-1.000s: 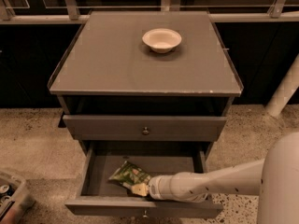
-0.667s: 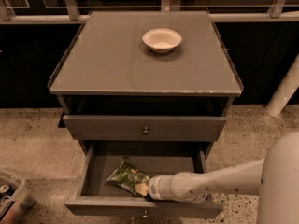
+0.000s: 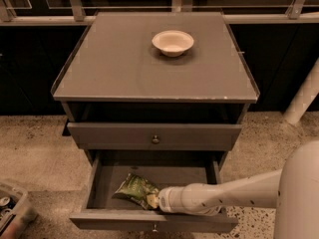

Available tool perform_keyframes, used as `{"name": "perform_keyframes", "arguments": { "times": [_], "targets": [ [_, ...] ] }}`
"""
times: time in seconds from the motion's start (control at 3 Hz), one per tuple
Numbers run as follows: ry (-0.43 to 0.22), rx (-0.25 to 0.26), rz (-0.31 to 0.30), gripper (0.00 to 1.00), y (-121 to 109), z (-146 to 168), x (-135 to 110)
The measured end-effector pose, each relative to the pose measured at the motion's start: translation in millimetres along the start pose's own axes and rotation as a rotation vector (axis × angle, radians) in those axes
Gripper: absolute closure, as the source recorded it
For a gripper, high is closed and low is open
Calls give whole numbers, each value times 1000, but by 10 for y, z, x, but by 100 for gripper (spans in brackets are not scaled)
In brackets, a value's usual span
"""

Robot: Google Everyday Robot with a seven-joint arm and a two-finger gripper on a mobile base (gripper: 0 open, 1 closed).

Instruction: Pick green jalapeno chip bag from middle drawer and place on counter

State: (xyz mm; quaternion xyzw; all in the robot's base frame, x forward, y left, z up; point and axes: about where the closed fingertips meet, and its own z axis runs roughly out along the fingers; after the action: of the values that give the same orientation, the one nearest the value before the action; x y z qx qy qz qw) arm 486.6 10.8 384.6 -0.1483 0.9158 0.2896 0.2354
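Observation:
The green jalapeno chip bag (image 3: 133, 189) lies tilted on the grey floor of the open middle drawer (image 3: 174, 176), left of centre. My gripper (image 3: 155, 201) reaches into the drawer from the right on a white arm (image 3: 224, 193). Its tip is at the bag's right end and touches or overlaps it. The counter (image 3: 124, 68) above is a flat grey top with a white bowl (image 3: 172, 42) near its back.
A closed drawer with a round knob (image 3: 155, 139) sits above the open one. A bin with cans (image 3: 11, 209) stands on the speckled floor at lower left. A white post (image 3: 304, 96) is at the right, and a metal railing (image 3: 75, 4) runs behind.
The gripper has closed against the bag. The bag has barely moved.

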Motion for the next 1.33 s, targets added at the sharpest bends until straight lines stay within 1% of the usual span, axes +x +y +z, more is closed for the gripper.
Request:
{"name": "perform_keyframes", "arguments": {
  "times": [0.33,0.67,1.0,1.33],
  "targets": [
    [2,-38,-7,100,26,-50,-23],
    [-59,-124,-73,100,151,-374,-373],
    [-79,-156,-87,100,129,-928,-432],
    [-100,-148,-70,100,98,-1490,-355]
  ]
}}
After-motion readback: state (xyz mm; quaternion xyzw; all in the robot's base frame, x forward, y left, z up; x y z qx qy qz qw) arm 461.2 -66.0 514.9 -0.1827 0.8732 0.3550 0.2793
